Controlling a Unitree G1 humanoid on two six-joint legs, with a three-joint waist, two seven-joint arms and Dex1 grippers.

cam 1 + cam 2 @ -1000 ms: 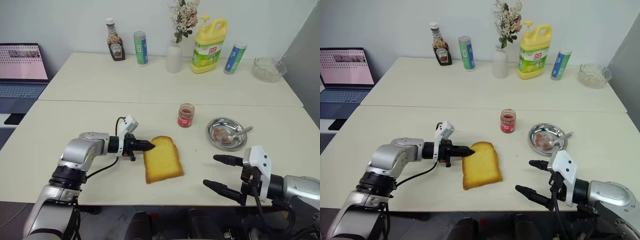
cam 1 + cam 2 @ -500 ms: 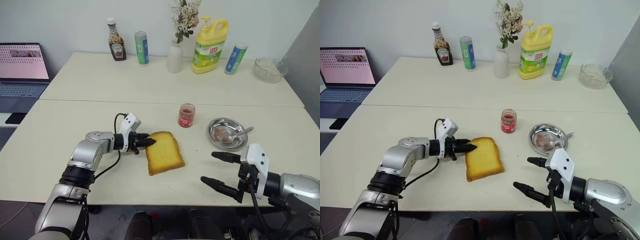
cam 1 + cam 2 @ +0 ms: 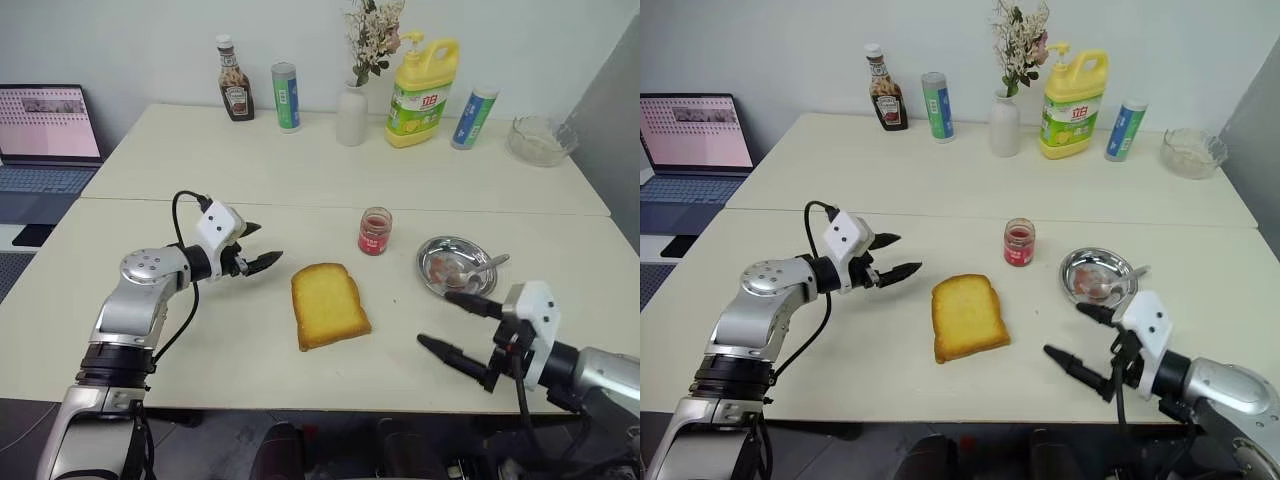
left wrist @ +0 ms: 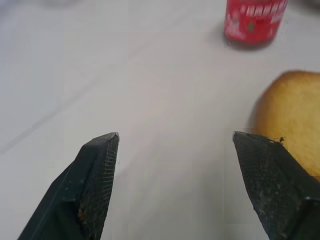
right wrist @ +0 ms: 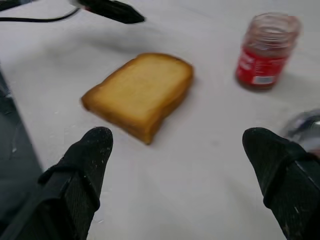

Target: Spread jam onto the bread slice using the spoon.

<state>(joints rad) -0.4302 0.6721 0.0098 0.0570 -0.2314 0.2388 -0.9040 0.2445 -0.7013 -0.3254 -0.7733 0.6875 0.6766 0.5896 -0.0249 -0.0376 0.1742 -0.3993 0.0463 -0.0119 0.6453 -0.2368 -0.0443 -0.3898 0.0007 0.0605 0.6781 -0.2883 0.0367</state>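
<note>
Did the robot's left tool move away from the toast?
Yes. The left tool has let go of the bread slice, opened, and lifted back toward the robot's left.

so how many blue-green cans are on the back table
2: one blue-green can between the ketchup bottle and the white vase, the other can leaning right of the yellow detergent jug.

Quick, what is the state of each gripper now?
Left gripper: open, holding nothing, beside the bread.
Right gripper: open, holding nothing.
</note>
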